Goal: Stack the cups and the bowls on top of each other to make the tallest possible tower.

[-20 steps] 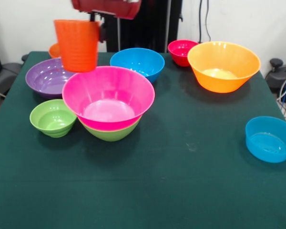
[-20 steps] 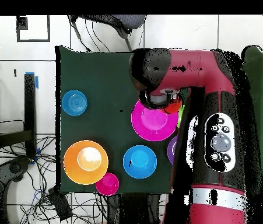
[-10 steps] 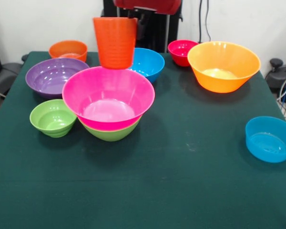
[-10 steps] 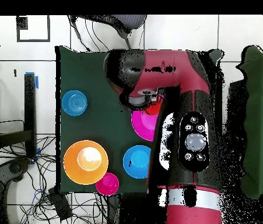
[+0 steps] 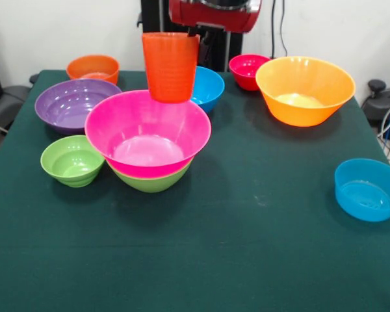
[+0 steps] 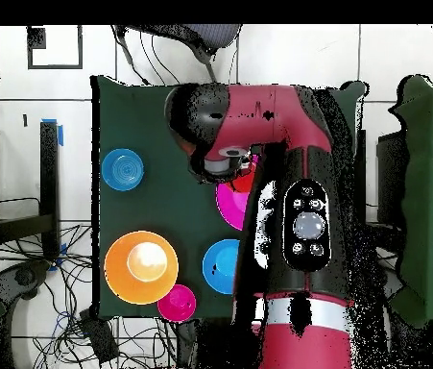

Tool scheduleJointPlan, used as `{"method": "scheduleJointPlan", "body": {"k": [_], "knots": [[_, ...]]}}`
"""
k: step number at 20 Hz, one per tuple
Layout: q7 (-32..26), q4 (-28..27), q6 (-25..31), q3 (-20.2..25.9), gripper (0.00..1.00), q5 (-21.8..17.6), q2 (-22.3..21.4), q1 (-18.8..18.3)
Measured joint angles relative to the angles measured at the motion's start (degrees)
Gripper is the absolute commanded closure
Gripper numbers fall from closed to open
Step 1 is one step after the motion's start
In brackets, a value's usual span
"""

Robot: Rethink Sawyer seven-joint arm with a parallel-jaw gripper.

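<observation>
The orange cup (image 5: 170, 67) hangs upright in the air, held at its right rim by my gripper (image 5: 200, 40), which is shut on it. The cup's base is just above the far rim of the large pink bowl (image 5: 147, 133). That pink bowl sits nested in a green bowl (image 5: 153, 182), and the two form the tower. In the overhead view the arm hides most of this. Only a sliver of the pink bowl (image 6: 228, 204) and a bit of the cup (image 6: 244, 181) show.
Around the stack stand a purple bowl (image 5: 68, 105), a small orange bowl (image 5: 92, 67), a small green bowl (image 5: 71, 159) and a blue bowl (image 5: 208, 88). A red bowl (image 5: 247, 68) and a large orange bowl (image 5: 304, 90) sit at the back right. A small blue bowl (image 5: 367, 188) is at the right edge.
The cup, held in the gripper, has travelled right in the front view, from above the purple bowl to above the pink bowl's far rim, and lately sank a little.
</observation>
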Motion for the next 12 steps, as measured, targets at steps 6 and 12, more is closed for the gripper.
{"method": "scheduleJointPlan", "body": {"k": [6, 12], "knots": [[0.0, -3.4, 0.0, -0.2, 1.00, -0.1, 5.5, -0.1], [0.0, -5.0, 0.0, -0.3, 1.00, -0.2, 9.5, -0.2]]}}
